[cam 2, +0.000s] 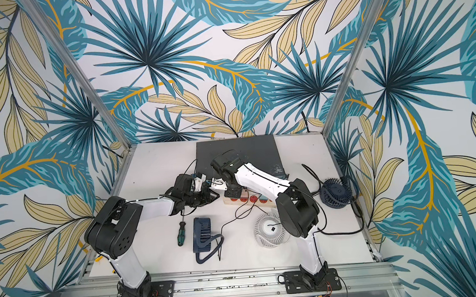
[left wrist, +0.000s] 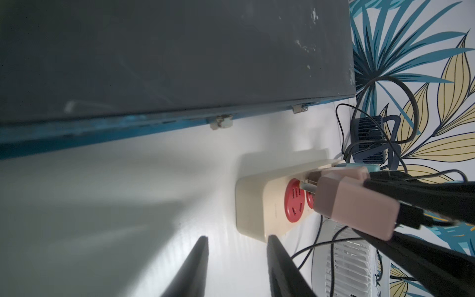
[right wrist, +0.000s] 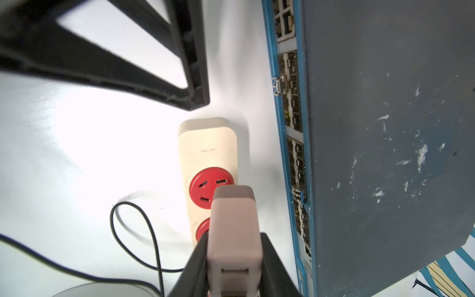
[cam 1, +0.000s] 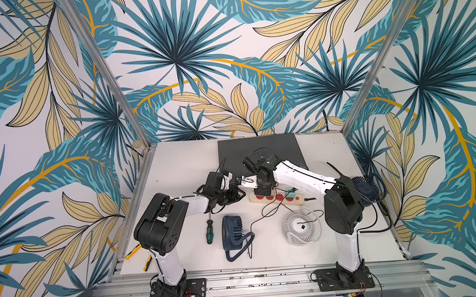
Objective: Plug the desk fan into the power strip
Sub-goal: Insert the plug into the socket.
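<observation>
Pink plug pinched in my right jaws, over the end of the power strip.

The power strip (cam 1: 274,199) is a long cream bar with round red sockets in a row and a small orange button (cam 1: 298,198) at one end. It lies flat on the white bench (cam 1: 175,170), just in front of the grey switch box (cam 1: 259,146) and running along its front edge. My right jaws are pressed onto the sides of a pink plug block (right wrist: 234,231), held tilted over the end socket (right wrist: 203,186) farthest from the button. Its metal prongs (left wrist: 307,186) reach that socket, but from the wrist view I can't tell whether they have gone in. My left jaws are spread a little with nothing between them, low over the bench just beside that same end of the strip.
</observation>
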Available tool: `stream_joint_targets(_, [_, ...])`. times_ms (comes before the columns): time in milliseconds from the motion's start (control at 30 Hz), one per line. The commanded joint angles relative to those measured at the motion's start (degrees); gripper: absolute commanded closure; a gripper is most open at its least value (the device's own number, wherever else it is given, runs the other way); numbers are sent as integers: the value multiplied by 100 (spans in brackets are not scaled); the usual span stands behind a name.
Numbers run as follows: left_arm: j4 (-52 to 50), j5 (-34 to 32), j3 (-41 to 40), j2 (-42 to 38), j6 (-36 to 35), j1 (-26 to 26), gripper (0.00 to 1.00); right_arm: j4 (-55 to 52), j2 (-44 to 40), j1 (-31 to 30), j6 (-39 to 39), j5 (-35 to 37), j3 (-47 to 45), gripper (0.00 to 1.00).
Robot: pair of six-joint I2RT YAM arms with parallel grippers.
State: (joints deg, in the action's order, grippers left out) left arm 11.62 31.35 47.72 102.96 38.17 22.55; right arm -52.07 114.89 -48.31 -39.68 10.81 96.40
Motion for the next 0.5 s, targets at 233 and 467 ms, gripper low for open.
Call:
stream_joint_targets(233, [412,480,-41,-53,104,-56,58,-286,20,15,-102,87,-270,100])
stream_joint_targets(467, [412,604,0,-22,71,-54,58,-308,216,31,-125,211,-262,100])
